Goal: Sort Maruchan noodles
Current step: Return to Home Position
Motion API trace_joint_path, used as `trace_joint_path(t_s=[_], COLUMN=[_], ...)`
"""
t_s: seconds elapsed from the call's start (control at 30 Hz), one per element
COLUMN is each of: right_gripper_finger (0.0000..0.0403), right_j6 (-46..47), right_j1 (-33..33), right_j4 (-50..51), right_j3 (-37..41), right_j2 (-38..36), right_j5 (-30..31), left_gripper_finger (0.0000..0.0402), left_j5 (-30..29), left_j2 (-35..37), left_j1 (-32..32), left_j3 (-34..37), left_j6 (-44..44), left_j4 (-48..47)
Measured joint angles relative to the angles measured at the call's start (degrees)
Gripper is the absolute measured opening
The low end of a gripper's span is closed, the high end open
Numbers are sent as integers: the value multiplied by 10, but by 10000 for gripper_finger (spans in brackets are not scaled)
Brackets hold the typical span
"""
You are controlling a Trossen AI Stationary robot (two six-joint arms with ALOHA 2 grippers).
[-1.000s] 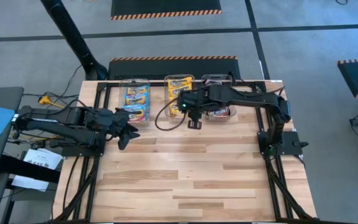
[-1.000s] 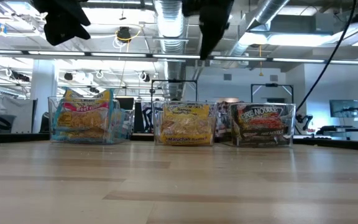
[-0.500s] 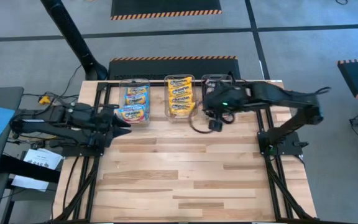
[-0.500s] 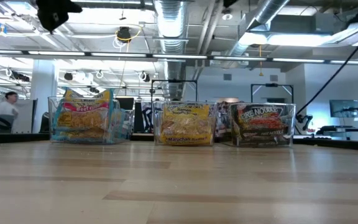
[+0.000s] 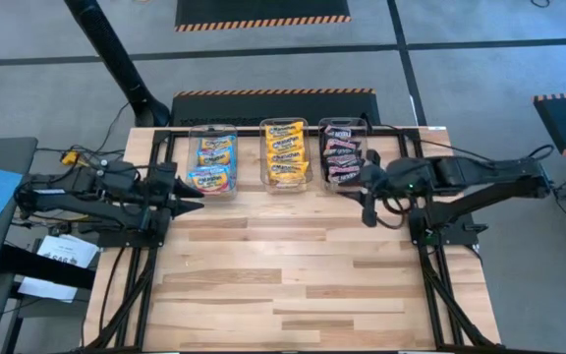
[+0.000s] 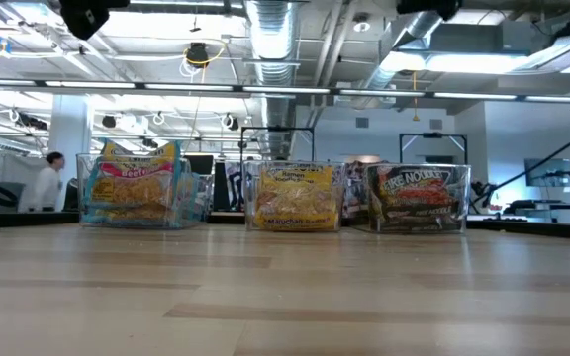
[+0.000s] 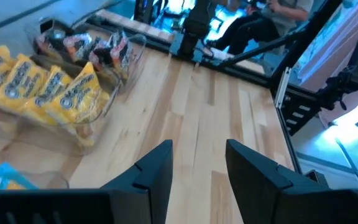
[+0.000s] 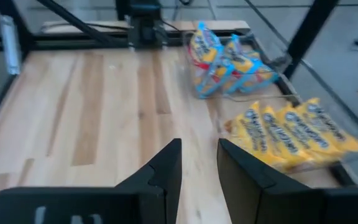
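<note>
Left pincer (image 5: 191,196) and right pincer (image 5: 367,211) are hanging narrowly parted, empty; binned Maruchan packets (image 5: 286,154) are looking light, crinkly, probably brittle, best pinched edgewise.

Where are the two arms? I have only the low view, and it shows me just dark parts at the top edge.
Observer: The left pincer hangs over the left side of the table, close by the blue packets.
Operator: And the right one?
Observer: The right pincer is near the right side, just in front of the black packets.
Operator: Do they hold anything?
Observer: No. Each wrist view shows its fingers apart, with only bare wood between them.
</note>
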State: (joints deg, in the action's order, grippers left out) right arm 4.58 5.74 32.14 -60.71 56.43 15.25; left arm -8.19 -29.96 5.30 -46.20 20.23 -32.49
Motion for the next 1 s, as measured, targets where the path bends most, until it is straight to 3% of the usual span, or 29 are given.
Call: trace_joint_path(t_s=[0.3,0.7,1.0], right_gripper_finger=[127,127,127], right_j6=[29,61,61], right_j1=[0,26,53], right_j4=[-84,-217,-321], right_j3=[126,278,367], right_j2=[-67,-110,-147], right_j5=[-35,-36,-67], left_gripper_finger=[135,135,135], left_j5=[48,49,71], left_j2=[49,183,265], left_j1=[0,0,0], left_j3=[148,368,435], left_j6=[-18,-4,-31], left_j4=[131,367,382])
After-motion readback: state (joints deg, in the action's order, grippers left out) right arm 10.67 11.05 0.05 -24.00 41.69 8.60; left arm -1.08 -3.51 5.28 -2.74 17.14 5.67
